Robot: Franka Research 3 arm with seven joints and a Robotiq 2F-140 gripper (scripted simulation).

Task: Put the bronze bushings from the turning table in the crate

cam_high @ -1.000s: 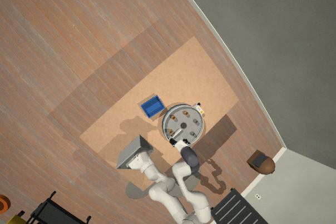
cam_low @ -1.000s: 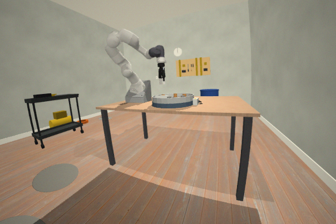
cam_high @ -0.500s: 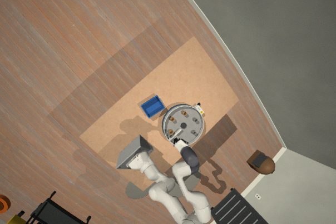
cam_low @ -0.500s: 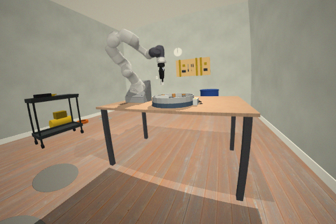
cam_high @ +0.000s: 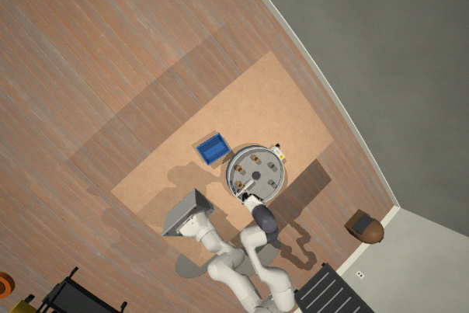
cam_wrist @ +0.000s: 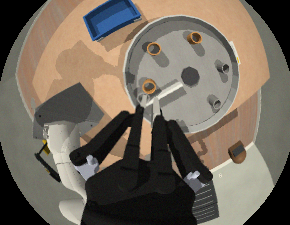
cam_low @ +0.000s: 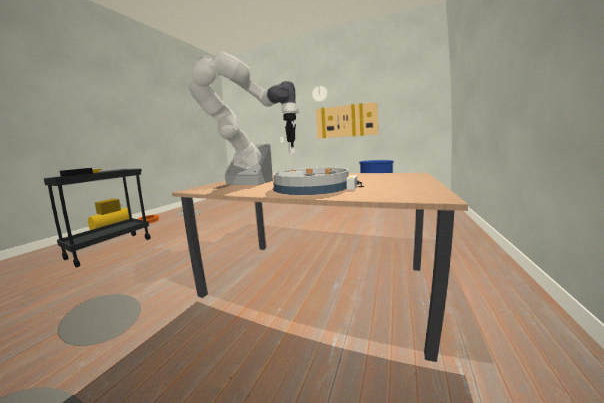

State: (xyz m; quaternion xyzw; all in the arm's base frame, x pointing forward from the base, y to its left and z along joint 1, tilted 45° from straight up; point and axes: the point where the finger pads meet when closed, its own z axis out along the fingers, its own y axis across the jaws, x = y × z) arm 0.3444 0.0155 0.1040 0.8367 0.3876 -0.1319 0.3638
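Observation:
My gripper (cam_high: 245, 196) (cam_low: 292, 150) (cam_wrist: 149, 102) is slightly open with nothing between its fingers, high above the near edge of the turning table (cam_high: 264, 172) (cam_low: 311, 181) (cam_wrist: 210, 54). Three bronze bushings stand on the turning table: one (cam_high: 255, 158) (cam_wrist: 195, 41), a second (cam_high: 239, 169) (cam_wrist: 149, 51) and a third (cam_high: 239, 185) (cam_wrist: 144, 89). Two steel bushings, one (cam_high: 272, 166) (cam_wrist: 224, 67) and another (cam_high: 273, 183) (cam_wrist: 216, 104), are on its right side. A third steel bushing (cam_wrist: 140, 99) shows beside the third bronze one, partly covered by a fingertip. The blue crate (cam_high: 219, 157) (cam_wrist: 117, 28) looks empty.
A pale bar (cam_high: 248, 184) (cam_wrist: 170, 92) lies across the turning table from near its hub (cam_high: 256, 175) (cam_wrist: 190, 76) towards the rim, close to the third bronze bushing. A white box (cam_high: 277, 152) (cam_low: 352, 182) sits at the outer rim. The crate stands beside the turning table.

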